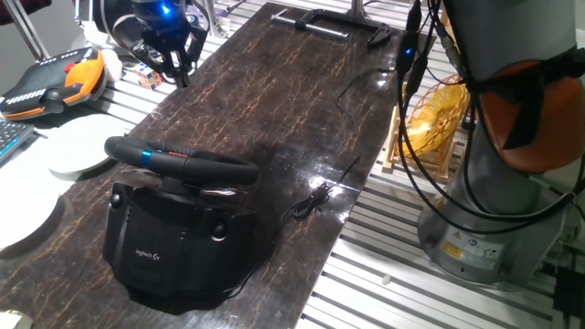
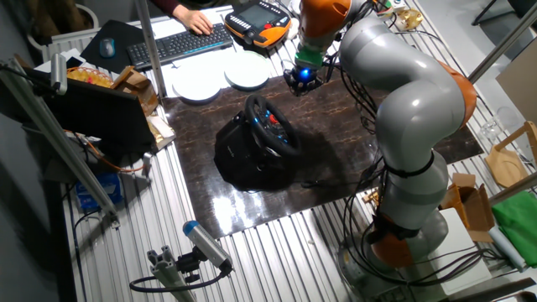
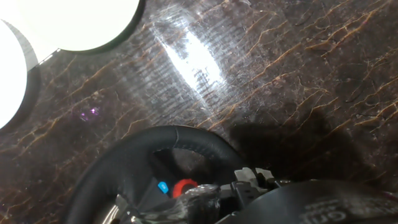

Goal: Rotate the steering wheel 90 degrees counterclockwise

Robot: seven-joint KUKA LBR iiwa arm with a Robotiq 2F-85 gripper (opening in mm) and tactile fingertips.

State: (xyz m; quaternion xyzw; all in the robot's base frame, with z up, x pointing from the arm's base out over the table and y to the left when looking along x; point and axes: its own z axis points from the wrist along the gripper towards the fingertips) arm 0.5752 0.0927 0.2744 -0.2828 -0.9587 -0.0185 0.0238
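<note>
The steering wheel [image 1: 178,163] is black with a thick rim. It is mounted on a bulky black base [image 1: 174,242] with a white logo, at the near left of the dark marble table [image 1: 302,100]. In the other fixed view the steering wheel [image 2: 270,124] faces the arm, its red and blue hub buttons showing. My gripper [image 1: 170,57] hangs above the table's left edge, behind the wheel and apart from it. Its fingers are shut, with nothing between them. The hand view shows the wheel rim [image 3: 174,140] and hub buttons at the bottom edge, along with my fingers.
Two white plates [image 1: 78,146] [image 1: 23,215] lie left of the wheel. An orange-and-black gadget [image 1: 55,78] sits beyond them. A thin cable [image 1: 315,199] curls on the table right of the base, and a metal handle [image 1: 334,23] lies at the far end. The arm's own base [image 1: 494,210] stands at the right.
</note>
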